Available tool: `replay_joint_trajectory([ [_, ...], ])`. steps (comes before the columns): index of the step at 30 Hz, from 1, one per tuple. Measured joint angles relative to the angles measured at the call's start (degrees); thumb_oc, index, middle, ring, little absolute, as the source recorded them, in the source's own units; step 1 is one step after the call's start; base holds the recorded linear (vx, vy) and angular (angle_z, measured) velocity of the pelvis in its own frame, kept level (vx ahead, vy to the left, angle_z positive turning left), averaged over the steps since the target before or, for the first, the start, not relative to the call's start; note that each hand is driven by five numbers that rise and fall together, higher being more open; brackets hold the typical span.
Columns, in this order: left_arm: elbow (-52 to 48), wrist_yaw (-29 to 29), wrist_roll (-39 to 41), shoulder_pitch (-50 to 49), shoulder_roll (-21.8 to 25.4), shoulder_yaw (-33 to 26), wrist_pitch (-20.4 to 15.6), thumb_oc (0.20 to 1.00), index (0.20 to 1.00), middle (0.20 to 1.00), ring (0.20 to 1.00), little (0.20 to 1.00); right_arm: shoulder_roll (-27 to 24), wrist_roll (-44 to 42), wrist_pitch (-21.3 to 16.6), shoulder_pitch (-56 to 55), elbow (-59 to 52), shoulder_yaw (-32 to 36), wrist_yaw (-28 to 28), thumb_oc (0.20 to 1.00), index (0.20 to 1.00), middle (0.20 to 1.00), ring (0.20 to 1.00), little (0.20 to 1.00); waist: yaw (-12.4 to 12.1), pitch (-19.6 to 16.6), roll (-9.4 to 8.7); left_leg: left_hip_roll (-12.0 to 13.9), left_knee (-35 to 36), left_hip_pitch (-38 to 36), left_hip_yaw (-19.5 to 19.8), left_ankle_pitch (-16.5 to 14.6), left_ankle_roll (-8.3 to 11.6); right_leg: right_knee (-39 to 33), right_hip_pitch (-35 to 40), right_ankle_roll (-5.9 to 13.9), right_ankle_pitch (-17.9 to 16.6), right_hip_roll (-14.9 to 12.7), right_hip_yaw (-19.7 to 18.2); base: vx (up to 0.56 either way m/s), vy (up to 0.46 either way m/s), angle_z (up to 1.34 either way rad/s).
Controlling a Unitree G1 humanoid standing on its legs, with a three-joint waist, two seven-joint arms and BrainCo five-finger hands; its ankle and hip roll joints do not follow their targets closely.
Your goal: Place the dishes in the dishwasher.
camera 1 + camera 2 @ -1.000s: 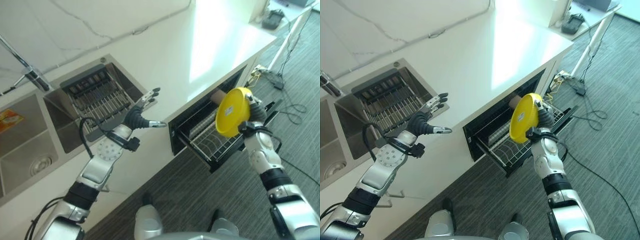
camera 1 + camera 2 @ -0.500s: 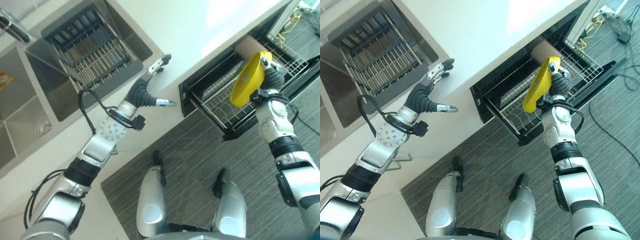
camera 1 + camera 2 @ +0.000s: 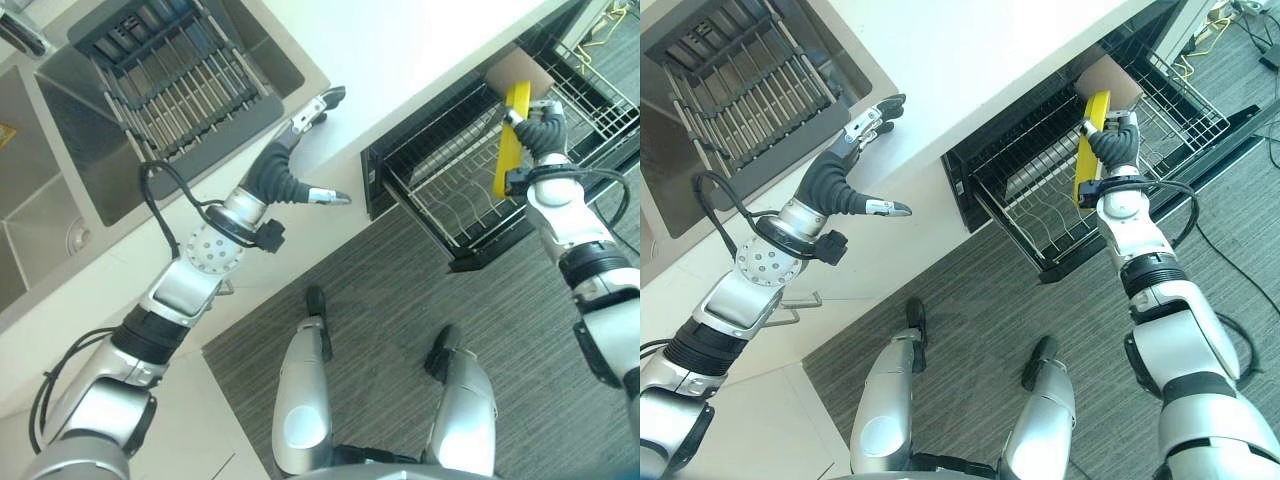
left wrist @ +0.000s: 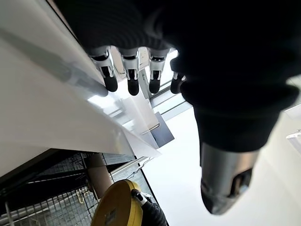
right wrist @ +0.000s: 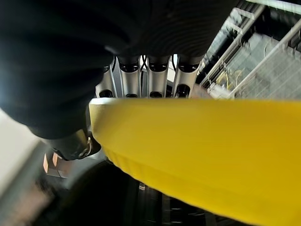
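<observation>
No text, number or sign can be read anywhere. The yellow plate [image 3: 1087, 150] gripped in the right hand [image 3: 1116, 140] carries a small dark label on its face, seen in the left wrist view, too small to make out. Beyond the left hand [image 3: 283, 172], an orange sticker [image 3: 5, 135] in the sink [image 3: 40, 215] is likewise illegible

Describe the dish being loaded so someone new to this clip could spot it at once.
Find the white counter, then the open dishwasher below its edge with the wire rack pulled out. Standing on edge over that rack, held by the right hand, is the yellow plate, the only brightly coloured thing among grey wire and dark cabinet.
</observation>
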State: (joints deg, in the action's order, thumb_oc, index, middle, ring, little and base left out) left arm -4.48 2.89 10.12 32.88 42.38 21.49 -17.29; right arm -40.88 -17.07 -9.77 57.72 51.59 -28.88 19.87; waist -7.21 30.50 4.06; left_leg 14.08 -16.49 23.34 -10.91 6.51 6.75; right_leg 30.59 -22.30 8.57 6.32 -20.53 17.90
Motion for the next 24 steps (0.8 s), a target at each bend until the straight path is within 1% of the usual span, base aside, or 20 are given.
replay_joint_trajectory([
  [2, 0.0, 0.6, 0.0, 0.7, 1.2, 1.2, 0.1, 1.0, 1.0, 1.0, 1.0, 1.0, -0.7, 2.7, 2.0, 1.4, 2.4, -0.4, 0.5, 0.2, 0.2, 0.2, 0.2, 0.2, -0.1, 0.0, -0.19, 0.1, -0.3, 0.1, 0.4, 0.0, 0.08, 0.9, 0.0, -0.19, 0.5, 0.0, 0.2, -0.01, -0.104, 0.07],
  [3, 0.0, 0.6, 0.0, 1.0, 1.7, 1.5, 0.1, 1.0, 1.0, 1.0, 1.0, 1.0, -1.0, 4.1, 3.4, 3.5, 5.5, -2.1, 0.5, 0.2, 0.2, 0.2, 0.2, 0.2, -0.1, 0.1, -0.26, 0.3, -0.6, 0.4, 0.9, 0.1, 0.16, 1.5, -0.1, -0.4, 0.9, 0.0, 0.5, -0.01, -0.105, 0.11],
  [7, -0.3, 0.7, 0.0, 1.7, 1.7, 2.4, -0.2, 1.0, 1.0, 1.0, 1.0, 1.0, -1.3, 7.8, 5.9, 6.7, 11.0, -4.4, 0.1, 0.2, 0.2, 0.2, 0.2, 0.2, -1.3, 0.2, -1.09, 0.8, -0.3, 1.0, 1.9, 0.3, 0.52, 3.1, -0.9, -1.0, 2.2, 0.2, 1.2, 0.0, -0.069, 0.09],
  [8, -0.3, 1.0, 0.0, 2.6, 1.7, 3.3, -0.5, 1.0, 1.0, 1.0, 1.0, 1.0, -1.1, 10.0, 6.7, 6.7, 12.1, -4.5, -0.3, 0.2, 0.2, 0.2, 0.2, 0.2, -1.6, 0.1, -1.16, 0.7, -0.3, 1.5, 2.5, 0.3, 0.49, 3.3, -1.0, -1.11, 2.3, 0.1, 1.7, 0.01, -0.021, 0.14],
  [9, -0.2, 1.0, 0.0, 3.5, 1.9, 4.1, -0.7, 1.0, 1.0, 1.0, 1.0, 1.0, -0.8, 12.6, 8.3, 6.9, 13.3, -6.5, -1.4, 0.2, 0.2, 0.2, 0.2, 0.2, -2.2, 0.1, -1.4, 0.6, -0.2, 1.6, 2.5, 0.3, 0.49, 3.1, -1.1, -1.08, 2.3, 0.1, 1.7, 0.02, -0.016, 0.1],
  [11, -0.3, 1.2, 0.0, 4.4, 2.4, 5.5, -1.0, 1.0, 1.0, 1.0, 1.0, 1.0, -0.8, 14.2, 9.4, 7.1, 13.1, -8.8, -2.6, 0.2, 0.2, 0.2, 0.2, 0.2, -2.7, 0.1, -1.46, 0.4, -0.3, 1.6, 2.4, 0.4, 0.64, 3.1, -0.9, -0.87, 2.2, 0.0, 1.7, 0.0, -0.008, 0.02],
  [12, -0.4, 1.5, 0.1, 5.1, 3.1, 6.4, -1.1, 1.0, 1.0, 1.0, 1.0, 1.0, -0.6, 15.7, 10.2, 7.9, 13.2, -11.0, -4.2, 0.2, 0.2, 0.2, 0.2, 0.2, -2.8, 0.2, -1.48, 0.2, -0.3, 1.8, 2.5, 0.4, 0.65, 3.1, -1.0, -0.79, 2.1, -0.2, 1.8, -0.02, -0.01, 0.04],
  [14, -0.3, 1.5, 0.2, 6.1, 3.7, 7.7, -1.4, 1.0, 1.0, 1.0, 1.0, 1.0, 0.0, 16.6, 10.5, 8.7, 13.2, -11.5, -5.9, 0.2, 0.2, 0.2, 0.2, 0.2, -3.1, 0.2, -1.49, 0.0, -0.6, 2.1, 2.6, 0.4, 0.59, 3.2, -1.1, -0.77, 2.1, -0.4, 1.8, -0.02, -0.004, 0.06],
  [15, -0.3, 1.5, 0.2, 6.3, 3.7, 7.8, -1.6, 1.0, 1.0, 1.0, 1.0, 1.0, 0.2, 17.2, 10.4, 9.6, 13.2, -13.4, -7.1, 0.2, 0.2, 0.2, 0.2, 0.2, -3.0, 0.2, -1.49, -0.2, -0.8, 2.5, 2.7, 0.3, 0.52, 3.4, -1.4, -0.75, 2.1, -0.7, 1.9, -0.01, 0.005, 0.06],
  [17, -0.3, 1.4, 0.2, 6.7, 3.6, 7.9, -1.7, 1.0, 1.0, 1.0, 1.0, 1.0, 1.0, 17.2, 10.4, 10.0, 13.2, -13.4, -8.7, 0.2, 0.2, 0.2, 0.2, 0.2, -3.1, 0.2, -1.54, -0.4, -0.8, 2.8, 2.8, 0.3, 0.49, 3.5, -1.6, -0.73, 2.1, -0.9, 1.9, -0.03, 0.014, 0.05],
  [21, -0.1, 1.5, 0.2, 7.8, 3.6, 8.4, -1.8, 1.0, 1.0, 1.0, 1.0, 1.0, 4.6, 18.2, 9.9, 10.1, 13.8, -13.4, -10.3, 0.2, 0.2, 0.2, 0.2, 0.2, -3.1, 0.2, -1.53, -0.6, -0.9, 3.5, 2.9, 0.4, 0.41, 3.5, -2.4, -0.67, 2.1, -1.2, 1.7, -0.02, 0.048, 0.03],
  [24, 0.0, 2.5, 0.2, 9.1, 3.1, 10.1, -2.3, 1.0, 1.0, 1.0, 1.0, 1.0, 7.5, 19.1, 9.3, 10.8, 15.5, -13.5, -10.4, 0.2, 0.2, 0.2, 0.2, 0.2, -3.0, 0.1, -1.43, -1.5, -1.9, 4.6, 2.8, 0.0, -0.14, 3.6, -3.1, -0.19, 1.9, -2.3, 1.4, -0.03, 0.091, 0.06],
])
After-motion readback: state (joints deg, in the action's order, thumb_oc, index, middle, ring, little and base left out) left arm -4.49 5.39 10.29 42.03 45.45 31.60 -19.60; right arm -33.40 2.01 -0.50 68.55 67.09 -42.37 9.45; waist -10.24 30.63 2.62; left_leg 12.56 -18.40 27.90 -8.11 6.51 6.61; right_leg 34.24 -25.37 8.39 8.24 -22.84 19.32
